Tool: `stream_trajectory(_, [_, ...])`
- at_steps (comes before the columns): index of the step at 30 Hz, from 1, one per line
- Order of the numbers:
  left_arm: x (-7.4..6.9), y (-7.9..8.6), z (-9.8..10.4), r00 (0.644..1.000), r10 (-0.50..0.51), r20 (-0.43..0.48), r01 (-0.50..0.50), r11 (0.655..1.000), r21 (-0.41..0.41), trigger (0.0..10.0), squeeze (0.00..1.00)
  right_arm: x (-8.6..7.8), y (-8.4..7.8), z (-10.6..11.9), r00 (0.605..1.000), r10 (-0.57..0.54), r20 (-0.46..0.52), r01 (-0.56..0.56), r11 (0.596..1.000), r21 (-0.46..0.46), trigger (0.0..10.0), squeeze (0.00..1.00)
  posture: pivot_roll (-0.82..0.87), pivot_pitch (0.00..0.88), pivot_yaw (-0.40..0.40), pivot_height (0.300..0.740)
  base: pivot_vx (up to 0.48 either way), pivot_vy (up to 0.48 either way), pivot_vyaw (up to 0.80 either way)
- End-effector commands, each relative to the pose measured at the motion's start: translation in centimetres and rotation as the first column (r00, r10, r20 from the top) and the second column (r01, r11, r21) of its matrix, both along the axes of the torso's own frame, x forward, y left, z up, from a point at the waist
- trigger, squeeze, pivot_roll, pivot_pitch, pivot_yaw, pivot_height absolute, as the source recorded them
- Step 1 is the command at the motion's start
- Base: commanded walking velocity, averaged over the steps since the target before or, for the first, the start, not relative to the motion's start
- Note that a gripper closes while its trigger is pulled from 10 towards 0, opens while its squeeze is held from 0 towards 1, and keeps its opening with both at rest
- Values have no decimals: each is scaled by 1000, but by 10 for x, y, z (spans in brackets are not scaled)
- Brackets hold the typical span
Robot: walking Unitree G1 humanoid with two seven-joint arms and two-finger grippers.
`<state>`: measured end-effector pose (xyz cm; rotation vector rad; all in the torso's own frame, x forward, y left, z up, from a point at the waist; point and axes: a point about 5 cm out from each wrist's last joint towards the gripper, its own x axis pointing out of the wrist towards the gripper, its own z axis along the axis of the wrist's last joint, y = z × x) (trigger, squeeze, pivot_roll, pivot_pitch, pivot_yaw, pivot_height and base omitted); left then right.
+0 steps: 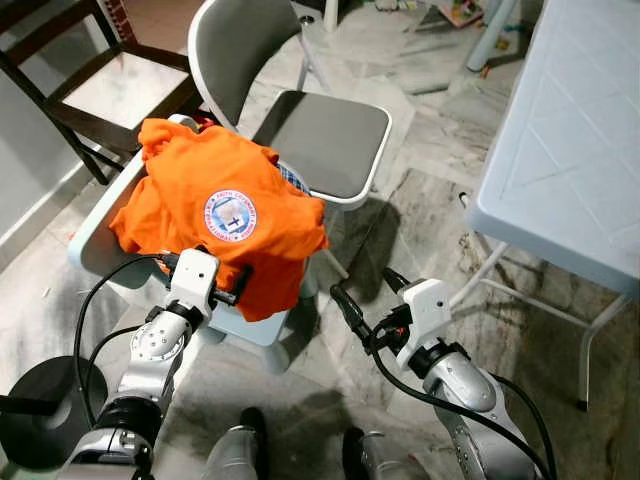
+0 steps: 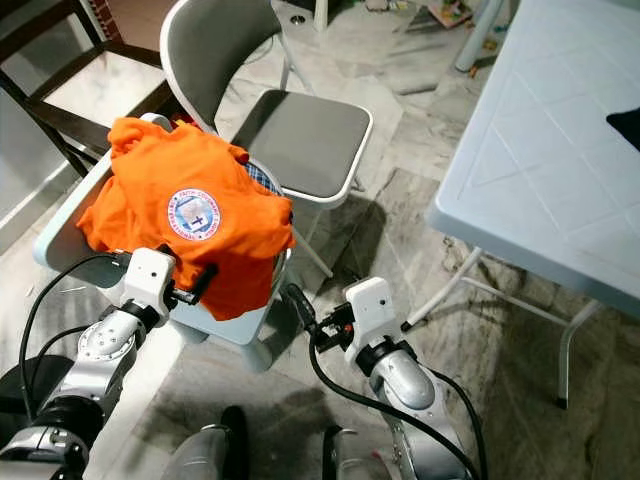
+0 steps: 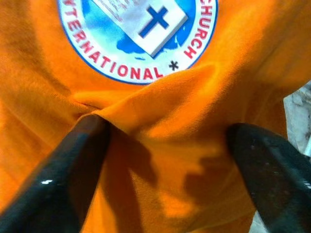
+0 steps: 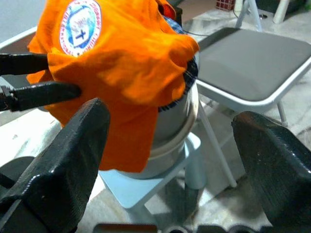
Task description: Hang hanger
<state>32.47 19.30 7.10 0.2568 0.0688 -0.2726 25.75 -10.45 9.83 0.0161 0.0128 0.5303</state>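
Closest to the robot, the right gripper (image 1: pixel 362 303) hovered high over the floor to the right of the stool, fingers spread wide and holding nothing, pointed toward the pile. The left gripper (image 1: pixel 238 287) was right up against the orange shirt (image 1: pixel 225 215), its fingers parted with a fold of the orange cloth bunched between them; one fingertip (image 3: pixel 80 145) pressed into the fabric, but the jaws weren't closed on it, so I'd call it a pinch about to happen, not a grip.

The shirt, with a round blue and white logo (image 1: pixel 230 216), was draped over a rounded basket sitting on a pale blue stool (image 4: pixel 146 189), with a bit of checked cloth (image 1: pixel 292 177) peeking out underneath. Honestly I couldn't spot a hanger anywhere, so if it was there it was buried under the shirt.

Looked to me like the very first step: getting hold of the garment. Next move would need the left fingers to close on that fold and lift it clear without dragging the whole pile off.

Further back stood a grey folding chair (image 1: pixel 320 140), a white plastic table (image 1: pixel 570 150) to the right, and a dark wooden chair (image 1: pixel 90 90) to the left.
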Motion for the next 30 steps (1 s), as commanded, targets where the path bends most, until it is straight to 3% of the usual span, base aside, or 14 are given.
stream_trajectory(1, [-4, 7, -7, 999, 26, -31, -26, 1000, 5, 0, 0, -3, 0, 1, 1000, -7, -5, 7, 1000, -7, 10000, 0, -181, 339, -13, 740, 0, 0, 0])
stream_trajectory(10, [1, 22, -3, 997, 69, -29, -69, 998, 1, 0, 0, 0, 2, 2, 999, -32, -6, 32, 999, 5, 10000, 0, -162, 328, 8, 740, 0, 0, 0])
stream_trajectory(17, [1, 25, 0, 997, 76, -14, -76, 997, -19, 0, 0, -4, 10, -1, 998, 55, -41, -53, 998, 36, 10000, 0, -143, 318, 6, 740, 0, 0, 0])
stream_trajectory(20, [2, 26, 3, 997, 71, 8, -70, 996, -52, 0, 0, -6, 14, -3, 990, 124, -65, -121, 991, 50, 10000, 0, -133, 311, 3, 740, 0, 0, 0])
stream_trajectory(24, [4, 26, 8, 997, 66, 25, -64, 995, -82, 0, 0, -5, 14, -3, 989, 130, -66, -127, 991, 47, 10000, 0, -127, 304, 2, 740, 0, 0, 0])
stream_trajectory(30, [17, 28, 33, 994, 62, 91, -45, 984, -171, 0, 0, 0, 14, -1, 989, 137, -63, -134, 990, 52, 10000, 0, -118, 289, -7, 740, 0, 0, 0])
